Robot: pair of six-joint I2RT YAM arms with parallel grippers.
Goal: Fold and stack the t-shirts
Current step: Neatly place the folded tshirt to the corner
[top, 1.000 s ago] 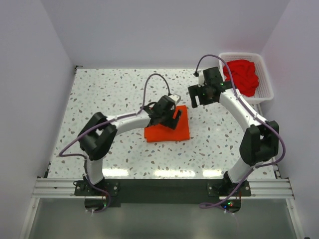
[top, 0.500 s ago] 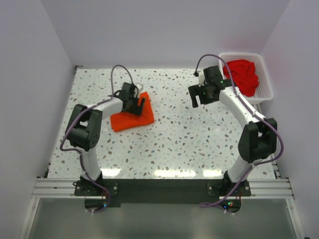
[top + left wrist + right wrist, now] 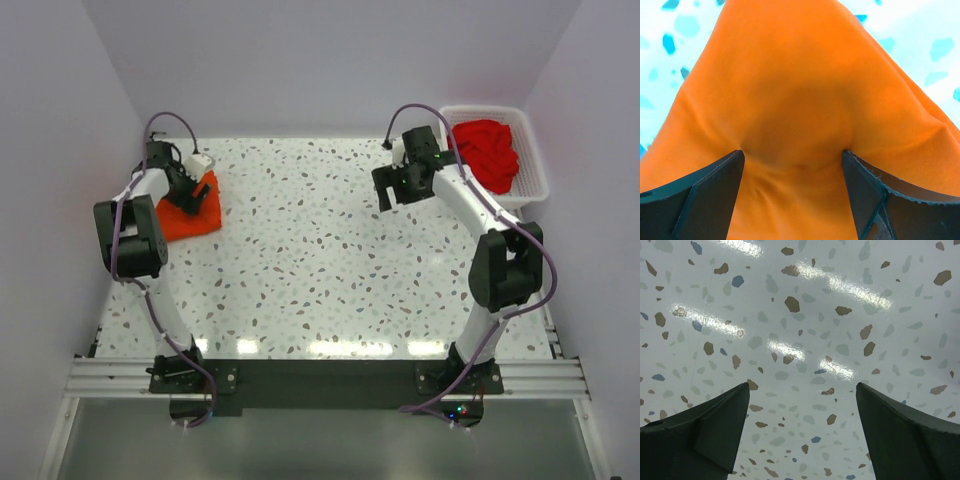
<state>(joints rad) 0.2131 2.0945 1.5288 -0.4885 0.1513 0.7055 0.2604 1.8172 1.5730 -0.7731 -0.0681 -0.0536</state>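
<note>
Folded t-shirt (image 3: 190, 222) on table (image 3: 330, 260), far left; other t-shirts (image 3: 487, 150) in basket (image 3: 537, 170), far right.

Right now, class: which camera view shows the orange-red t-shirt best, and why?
Top external: it shows most of the orange-red t-shirt, at the far-left corner of the table. Left wrist shows only close-up cloth under the left gripper. Right wrist shows none of it.
</note>
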